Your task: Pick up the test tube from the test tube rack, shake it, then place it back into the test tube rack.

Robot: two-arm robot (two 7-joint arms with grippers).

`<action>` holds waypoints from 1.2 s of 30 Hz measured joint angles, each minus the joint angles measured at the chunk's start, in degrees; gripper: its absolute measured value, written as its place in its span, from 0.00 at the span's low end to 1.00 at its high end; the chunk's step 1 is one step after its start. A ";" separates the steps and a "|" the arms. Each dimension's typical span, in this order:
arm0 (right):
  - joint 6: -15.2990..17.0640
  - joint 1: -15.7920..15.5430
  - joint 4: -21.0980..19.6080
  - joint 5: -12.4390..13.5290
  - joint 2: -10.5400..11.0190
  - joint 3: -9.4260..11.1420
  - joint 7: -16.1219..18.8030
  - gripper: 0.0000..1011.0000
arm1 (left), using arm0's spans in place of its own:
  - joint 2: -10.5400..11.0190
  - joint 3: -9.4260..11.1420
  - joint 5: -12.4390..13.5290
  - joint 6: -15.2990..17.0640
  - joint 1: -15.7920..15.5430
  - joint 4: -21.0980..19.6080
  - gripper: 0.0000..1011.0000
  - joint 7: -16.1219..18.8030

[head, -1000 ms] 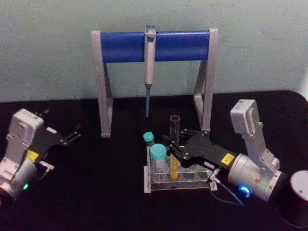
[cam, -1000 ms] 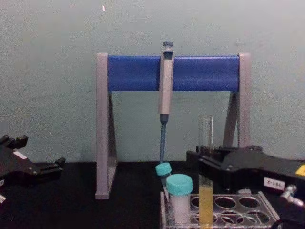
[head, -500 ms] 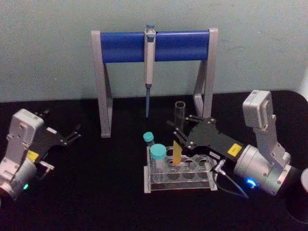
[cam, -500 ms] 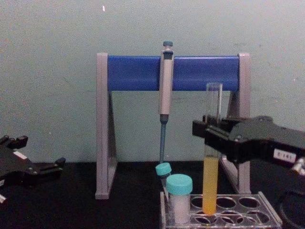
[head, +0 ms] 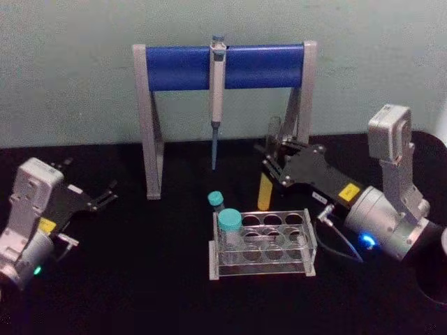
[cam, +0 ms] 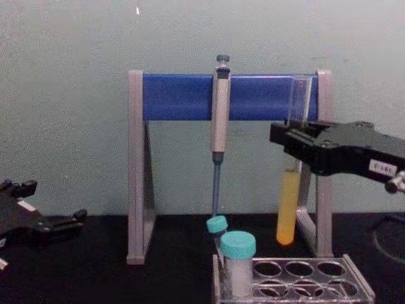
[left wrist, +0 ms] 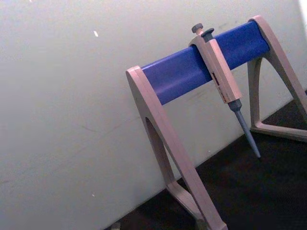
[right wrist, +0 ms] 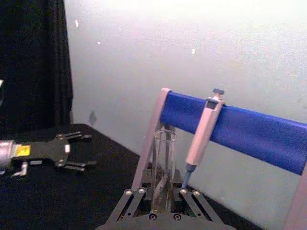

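Tabletop [head: 140, 286], black, carrying every item below.

Pipette stand [head: 181, 68], two grey legs joined by a blue crossbar, at the back of the table against the pale wall.

Right gripper [head: 274, 158], black, reaching in from the right side near the stand's right leg, raised above the table. Fingers clamped on the test tube, gripping its clear upper part.

Left gripper [head: 110, 192], black, resting low at the left side of the table, well apart from the rack. Fingers spread apart, nothing between them, as the right wrist view also shows [right wrist: 86, 151].

Test tube rack [head: 262, 264], clear acrylic with rows of round holes, at the table's centre front.

Test tube [cam: 288, 209], clear glass, capless, yellow-orange liquid in its lower part. Held in the air, slightly tilted, its bottom above and behind the rack and touching none of the holes; the stand's right leg is just behind it.

Pipette [head: 217, 84], grey with a blue tip, hanging from the middle of the crossbar.

Vials, two, white with teal caps: the larger one [head: 229, 222] stands at the rack's left end, the smaller one [head: 216, 199] just behind it.
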 joint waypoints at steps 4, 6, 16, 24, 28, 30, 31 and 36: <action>-0.02 0.82 1.06 -0.03 -0.66 0.41 -0.25 0.23 | 0.00 0.00 0.00 0.00 0.00 0.00 0.99 0.00; 0.03 1.04 1.41 -0.06 -0.87 0.53 -0.28 0.23 | 0.00 0.00 0.00 0.00 0.00 0.00 0.99 0.00; 0.57 1.42 2.14 -0.25 -1.46 0.81 -0.36 0.23 | 0.00 0.00 0.00 0.00 0.00 0.00 0.99 0.00; 0.76 1.40 2.40 -0.67 -1.58 1.24 -0.87 0.23 | 0.00 0.00 0.00 0.00 0.00 0.00 0.99 0.00; 0.79 0.75 2.33 -1.00 -1.24 2.11 -1.57 0.23 | 0.00 0.00 0.00 0.00 -0.01 0.00 0.99 0.00; 0.80 0.33 2.05 -1.11 -0.99 2.48 -1.88 0.23 | 0.00 0.00 0.00 0.00 0.00 0.00 0.99 0.00; 0.87 -0.15 1.67 -1.23 -0.71 2.90 -2.17 0.23 | 0.00 0.00 0.00 0.00 0.00 0.00 0.99 0.00; 1.22 -2.31 -0.49 -1.47 0.50 4.16 -2.67 0.23 | 0.00 0.00 0.00 0.00 0.00 0.00 0.99 0.00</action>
